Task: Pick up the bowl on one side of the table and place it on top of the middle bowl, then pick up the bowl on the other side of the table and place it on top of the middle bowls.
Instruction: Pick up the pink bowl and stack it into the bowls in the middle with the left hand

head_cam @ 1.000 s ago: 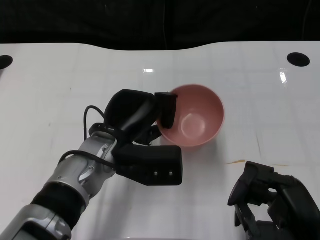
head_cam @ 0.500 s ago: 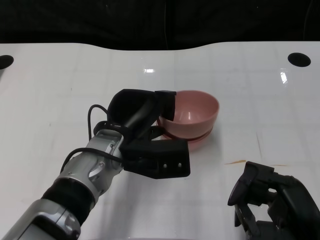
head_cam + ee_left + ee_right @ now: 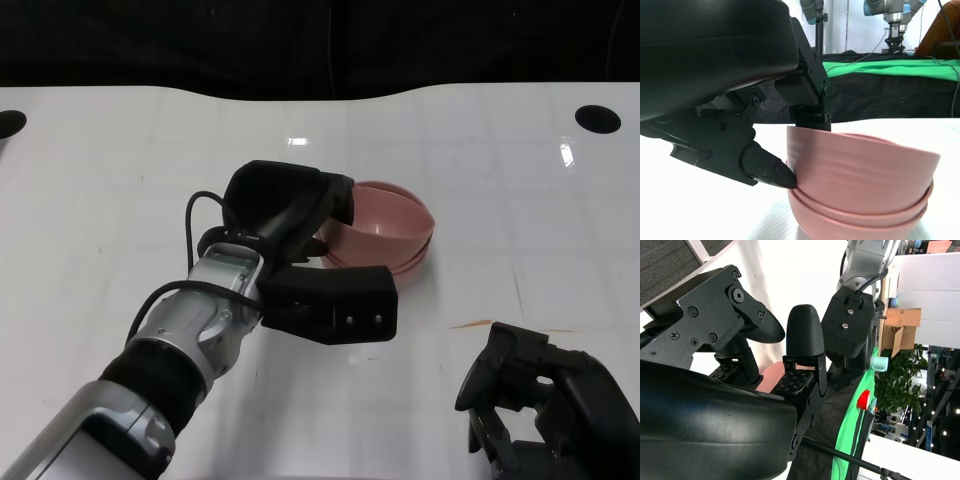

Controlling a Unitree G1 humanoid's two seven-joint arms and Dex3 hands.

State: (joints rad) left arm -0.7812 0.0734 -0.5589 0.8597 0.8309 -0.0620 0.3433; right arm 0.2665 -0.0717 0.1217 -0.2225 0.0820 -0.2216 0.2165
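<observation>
- Gripping the near-left rim of the top pink bowl (image 3: pixel 385 228), the left hand (image 3: pixel 300 235) sits at the centre of the head view; one finger hooks over the rim into the bowl while a broader black part lies just below and in front of the bowls.
- From the left wrist view, a finger (image 3: pixel 810 115) comes down onto the rim of the top pink bowl (image 3: pixel 860 167) and a pointed fingertip (image 3: pixel 771 172) presses against its outer wall, so the bowl is pinched between them.
- That bowl is tilted, its far-right side lower in the head view, and it sits nested in the stack of pink bowls (image 3: pixel 855 220) beneath it; in the left wrist view two more rims show under it, closely packed.
- The stack stands on the white worktop (image 3: pixel 120 180), slightly right of the frame's centre in the head view.
- The left forearm (image 3: pixel 190 345), silver with a black cable looped beside the wrist, runs from the lower left of the frame up to the hand.
- At the lower right of the head view the right hand (image 3: pixel 545 400) hangs above the worktop, well apart from the bowls; it holds nothing and its fingers curl inward.
- A thin brown mark (image 3: pixel 470 324) lies on the worktop between the stack and the right hand.
- Two dark round holes (image 3: pixel 597 118) sit near the worktop's far corners, one at the upper right and one at the left edge.
</observation>
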